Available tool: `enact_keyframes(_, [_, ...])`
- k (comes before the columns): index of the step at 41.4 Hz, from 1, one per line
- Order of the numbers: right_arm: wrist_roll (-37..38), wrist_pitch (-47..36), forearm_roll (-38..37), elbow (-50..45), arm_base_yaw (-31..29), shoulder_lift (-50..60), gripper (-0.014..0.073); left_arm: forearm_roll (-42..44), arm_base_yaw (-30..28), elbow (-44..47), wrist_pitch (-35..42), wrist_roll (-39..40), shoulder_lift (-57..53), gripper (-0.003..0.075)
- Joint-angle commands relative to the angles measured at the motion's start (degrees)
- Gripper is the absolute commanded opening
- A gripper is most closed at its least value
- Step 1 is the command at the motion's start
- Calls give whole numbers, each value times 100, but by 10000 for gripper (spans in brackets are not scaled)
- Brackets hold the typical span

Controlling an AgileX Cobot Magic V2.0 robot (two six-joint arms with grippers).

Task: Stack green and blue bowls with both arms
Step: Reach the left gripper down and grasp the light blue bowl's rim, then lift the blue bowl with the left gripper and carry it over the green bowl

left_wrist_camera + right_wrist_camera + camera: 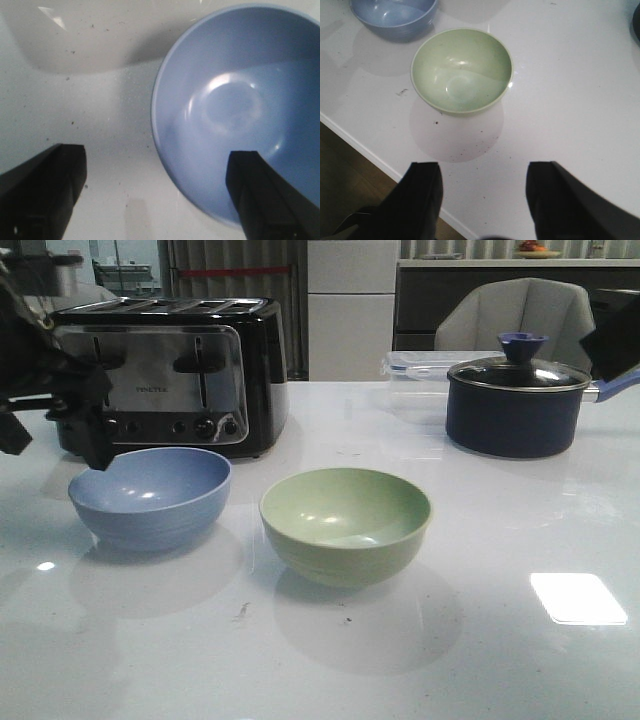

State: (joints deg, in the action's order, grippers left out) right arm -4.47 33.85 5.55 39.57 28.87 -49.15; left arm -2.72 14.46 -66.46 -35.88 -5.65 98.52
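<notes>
So the blue bowl (150, 497) and the green bowl (346, 524) are both sitting upright on the white worktop (480, 570), side by side with a small gap between them, blue on the left and green more toward the middle, neither one stacked yet. Both are empty as far as I can see. The left tool (90, 435) is hanging right over the back left rim of the blue bowl in the front view, and in the left wrist view its two fingers (42, 192) are spread wide apart, one over bare worktop and the other over the inside of the blue bowl (240, 110), so it straddles the rim without clamping it; I can't tell if it's actually touching. The right tool (482, 200) is also wide apart with nothing between its fingers, and it hovers near the front edge of the worktop, well short of the green bowl (461, 70), with the blue bowl just showing beyond it. In the front view the right arm (612, 338) only peeks in at the far right edge. Behind the bowls there's a black and silver toaster (170, 370) on the left and a dark navy lidded pot (515, 400) on the right, with a clear plastic container (420, 375) just beside the pot.
</notes>
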Motion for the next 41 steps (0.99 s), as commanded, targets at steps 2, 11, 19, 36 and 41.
enact_keyframes(2, [-58, -358, 28, 147, 4, 19, 486, -51, 27, -538, 167, -4, 302, 590])
enact_keyframes(11, [-58, -358, 28, 147, 4, 19, 486, -51, 27, -780, 179, -4, 653, 335])
enact_keyframes(19, [-58, -358, 28, 147, 4, 19, 486, -51, 27, -789, 57, -4, 631, 90])
enact_keyframes(36, [-58, -358, 28, 147, 4, 19, 486, -130, 498, -1733, -1085, -4, -67, 97])
enact_keyframes(41, [-58, -358, 28, 147, 4, 19, 486, -389, 898, -2078, -1220, -4, -79, 97])
